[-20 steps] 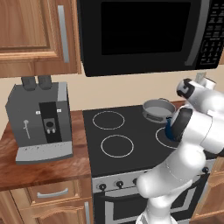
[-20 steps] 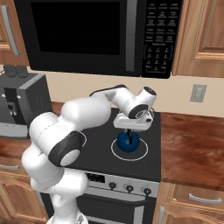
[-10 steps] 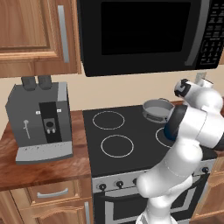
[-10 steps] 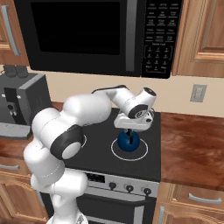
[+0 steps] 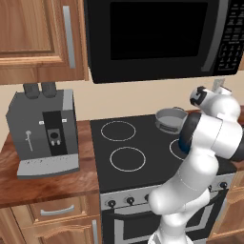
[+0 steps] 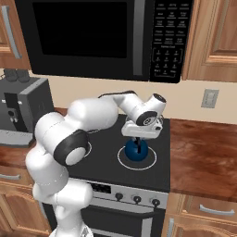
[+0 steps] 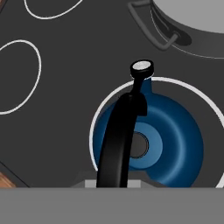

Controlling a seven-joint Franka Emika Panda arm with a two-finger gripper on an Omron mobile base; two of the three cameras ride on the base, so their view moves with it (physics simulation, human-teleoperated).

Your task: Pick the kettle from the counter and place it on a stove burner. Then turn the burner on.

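Observation:
The dark-blue kettle (image 6: 137, 149) sits inside the front-right stove burner (image 6: 137, 169), the widest white ring on the black cooktop. In the hand view the kettle (image 7: 175, 140) fills most of that ring (image 7: 205, 98), and its black arched handle (image 7: 118, 140) runs up from between my fingers. My gripper (image 6: 138, 138) hangs straight above the kettle, shut on the handle. A sliver of the blue kettle (image 5: 182, 143) peeks out behind my forearm in the left base view. The reddish-brown counter (image 6: 203, 148) lies to the right of the stove.
A grey metal pot (image 5: 171, 118) stands on the back-right ring, close behind the kettle. A coffee machine (image 5: 43, 133) sits on the left counter. A black microwave (image 5: 157, 33) hangs overhead. The stove knobs (image 6: 136, 199) line the front panel below.
My arm's elbow has shifted slightly. The gripper and the kettle have stayed where they were over the ring.

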